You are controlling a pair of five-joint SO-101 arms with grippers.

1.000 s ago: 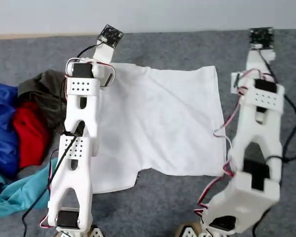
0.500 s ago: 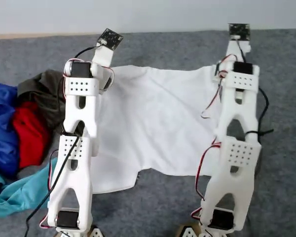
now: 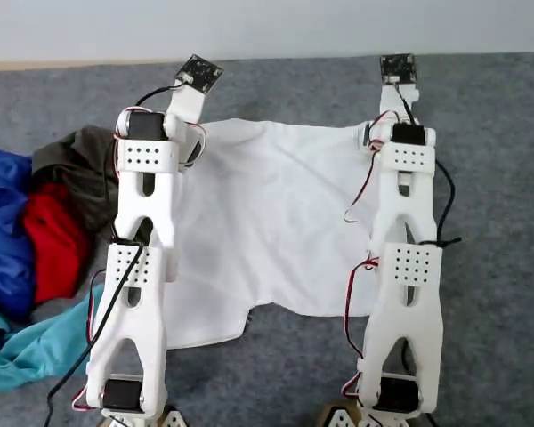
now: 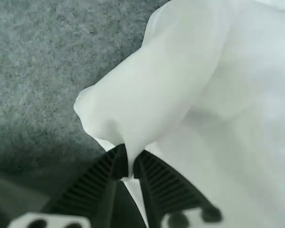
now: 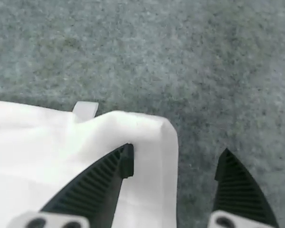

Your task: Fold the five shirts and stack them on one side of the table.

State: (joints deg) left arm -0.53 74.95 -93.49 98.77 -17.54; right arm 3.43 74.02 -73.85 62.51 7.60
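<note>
A white shirt lies spread on the grey carpet between my two arms. My left gripper is shut on a pinched fold of the white shirt at its far left corner, under the left arm. My right gripper stands open over the far right corner of the white shirt, one finger over the cloth and the other finger over bare carpet. In the high view the right arm reaches along the shirt's right edge.
A heap of other shirts lies at the left: dark olive, red, blue and teal. Grey carpet lies open to the right and beyond the shirt.
The right arm has swung left from beside the shirt and now reaches over its far right corner. The left arm has kept still with its hold on the shirt.
</note>
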